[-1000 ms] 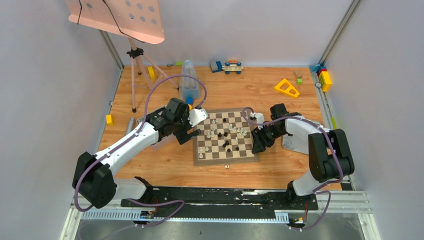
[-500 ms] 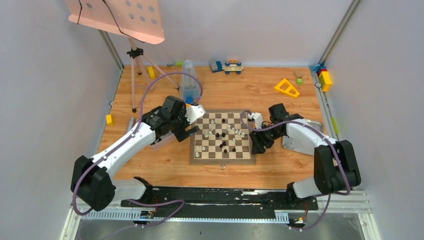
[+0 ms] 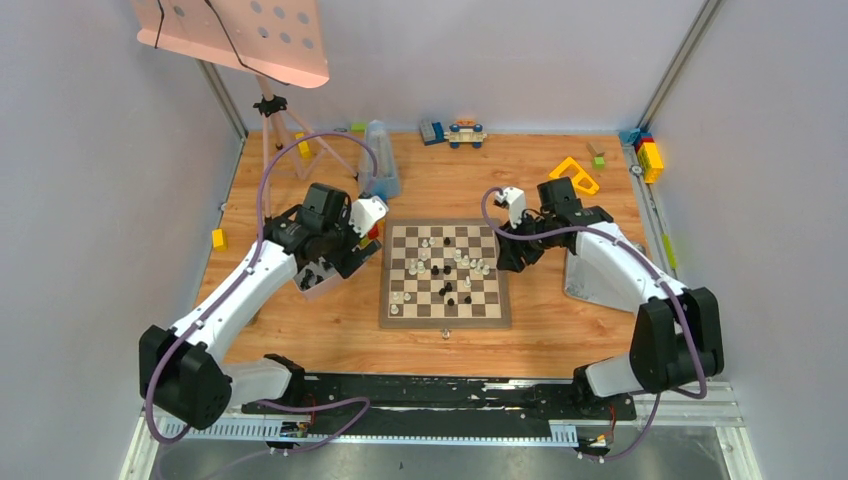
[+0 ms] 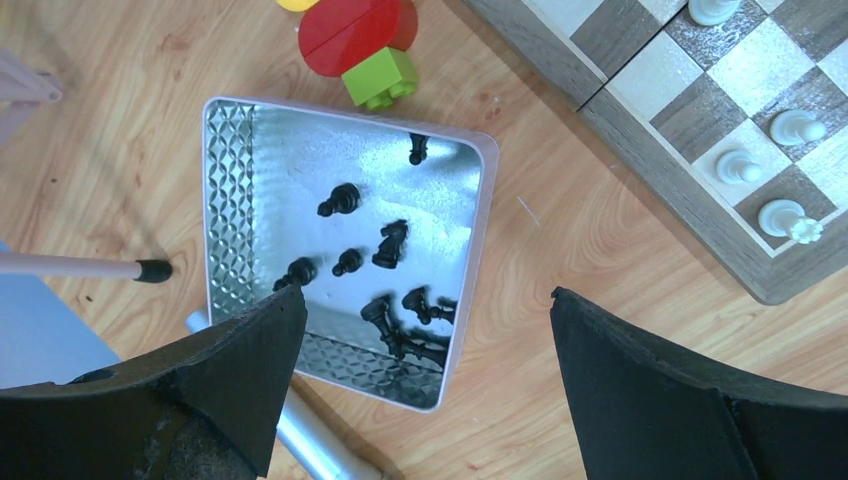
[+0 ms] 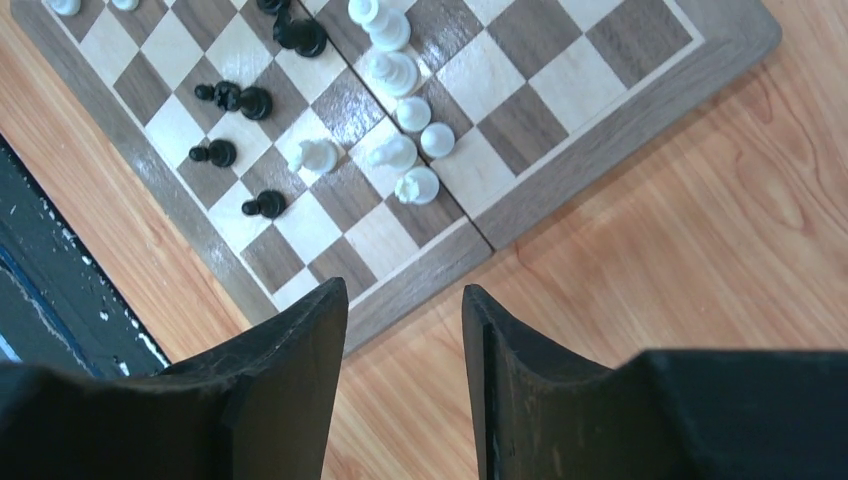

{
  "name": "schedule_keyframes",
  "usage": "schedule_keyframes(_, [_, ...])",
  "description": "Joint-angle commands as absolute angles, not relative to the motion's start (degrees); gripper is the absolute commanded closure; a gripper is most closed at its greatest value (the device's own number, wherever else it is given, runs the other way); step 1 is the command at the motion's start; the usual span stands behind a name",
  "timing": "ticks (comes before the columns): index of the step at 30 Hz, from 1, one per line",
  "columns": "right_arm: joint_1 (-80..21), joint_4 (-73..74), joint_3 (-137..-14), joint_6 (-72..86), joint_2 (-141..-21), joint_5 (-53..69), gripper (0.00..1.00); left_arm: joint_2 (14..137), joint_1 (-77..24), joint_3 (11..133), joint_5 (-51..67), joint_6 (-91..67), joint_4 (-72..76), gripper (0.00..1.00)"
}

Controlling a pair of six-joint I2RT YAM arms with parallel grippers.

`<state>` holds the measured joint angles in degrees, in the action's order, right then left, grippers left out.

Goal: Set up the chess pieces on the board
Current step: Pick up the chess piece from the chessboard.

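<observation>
The board (image 3: 445, 300) lies mid-table with white chess pieces (image 3: 432, 258) and black chess pieces (image 3: 455, 290) scattered over its squares. Left of it, a grey metal tray (image 4: 228, 170) holds several black pieces (image 4: 390, 242) lying loose. My left gripper (image 3: 335, 265) hovers above that tray, open wide (image 4: 428, 295) and holding nothing. My right gripper (image 3: 505, 258) hangs just off the board's right edge; in the right wrist view it (image 5: 402, 288) is open with a narrow gap and bare wood between the fingers. That view shows white pieces (image 5: 400, 150) and black pieces (image 5: 245, 100) near the board's corner (image 5: 620, 115).
Red and green toy blocks (image 4: 365, 35) lie between tray and board. A metal cylinder (image 4: 310, 440) and a tripod foot (image 4: 150, 270) sit by the tray. A second tray (image 3: 585, 285) is under the right arm. A bottle (image 3: 380, 160) and yellow block (image 3: 572, 172) stand further back.
The board slid left and squared up. My left arm drew back left off the board's edge to above the tray. My right gripper moved up along the board's right side.
</observation>
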<state>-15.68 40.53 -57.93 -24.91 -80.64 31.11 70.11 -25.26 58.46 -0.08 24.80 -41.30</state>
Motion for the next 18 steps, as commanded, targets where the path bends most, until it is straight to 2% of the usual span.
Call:
schedule_keyframes(1, [-18.38, 35.9, -60.38, -22.43, -85.17, 29.22, 0.54, 67.42, -24.97, 61.45, 1.9, 21.98, -45.3, 0.0])
schedule_keyframes(7, [-23.84, 32.74, -59.5, -23.27, -88.62, 21.87, 0.58, 65.08, -24.97, 61.39, 2.01, 21.63, -46.38, 0.0])
schedule_keyframes(18, [-25.09, 30.61, -58.8, -25.28, -90.48, 18.32, 0.6, 63.75, -24.96, 61.21, 2.14, 21.53, -46.51, 0.0])
